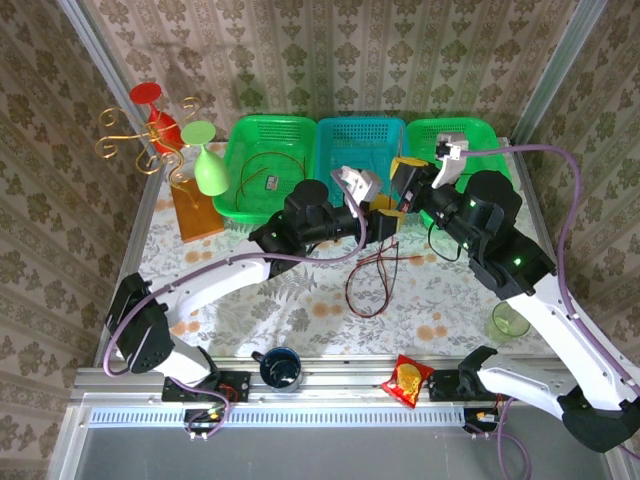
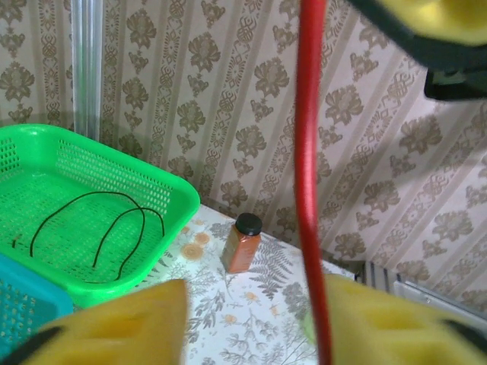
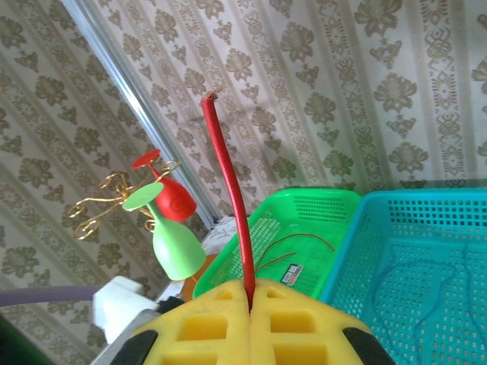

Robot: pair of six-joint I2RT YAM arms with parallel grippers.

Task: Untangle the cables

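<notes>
Left gripper [image 1: 386, 222] and right gripper [image 1: 407, 172] close together above the tabletop [image 1: 300, 310], cables [image 1: 375, 285] hanging beneath, looping onto it, three baskets [image 1: 360, 122] along far edge, mug [image 1: 281, 368], snack packet [image 1: 408, 380] at near edge

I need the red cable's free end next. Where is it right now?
In the right wrist view the red cable stands up from the shut right gripper, its end free, green basket just behind.

cables [image 1: 372, 290] on table [image 1: 300, 312] before baskets [image 1: 270, 121]

Beige damask wallpaper [image 1: 400, 50] on every wall (vertical stripe pattern), aluminium corner post [image 2: 86, 68], counter [image 1: 300, 310] under pale fern-and-flower print cloth, soft even light.
</notes>
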